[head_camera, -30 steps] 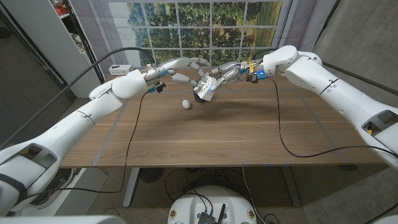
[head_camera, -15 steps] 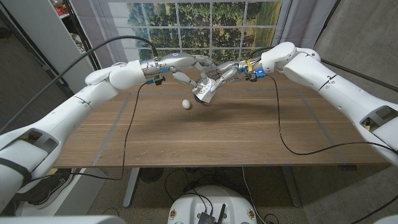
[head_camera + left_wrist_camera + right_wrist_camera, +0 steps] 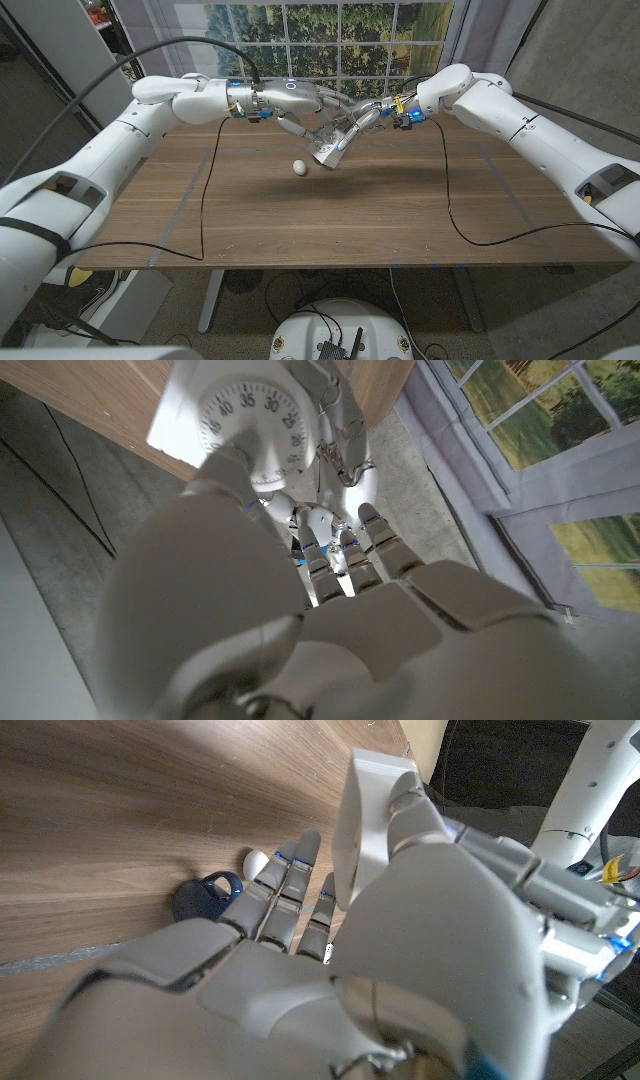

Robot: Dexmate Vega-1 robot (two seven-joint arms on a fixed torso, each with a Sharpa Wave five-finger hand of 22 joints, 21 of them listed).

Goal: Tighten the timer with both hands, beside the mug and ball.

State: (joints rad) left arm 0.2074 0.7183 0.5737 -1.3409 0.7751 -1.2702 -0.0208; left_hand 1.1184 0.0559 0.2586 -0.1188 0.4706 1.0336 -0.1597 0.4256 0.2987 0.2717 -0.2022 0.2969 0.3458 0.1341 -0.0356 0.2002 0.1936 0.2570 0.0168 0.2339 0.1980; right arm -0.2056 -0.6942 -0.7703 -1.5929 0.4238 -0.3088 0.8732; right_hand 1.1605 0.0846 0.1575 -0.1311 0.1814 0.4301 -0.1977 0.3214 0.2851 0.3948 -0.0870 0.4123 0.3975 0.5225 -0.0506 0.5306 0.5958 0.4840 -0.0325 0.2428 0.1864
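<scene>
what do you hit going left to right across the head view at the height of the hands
left hand -> timer -> right hand. The white ball sits lower on the table, under the left hand.

**Numbers on the timer's dial**

The only readable marks are on the timer, seen in the left wrist view. Its round white dial carries dark numerals along the rim: 40, 35, 30 and 25 can be made out, with fine tick marks between them. Further numerals on the dial are hidden or too small to tell.
</scene>
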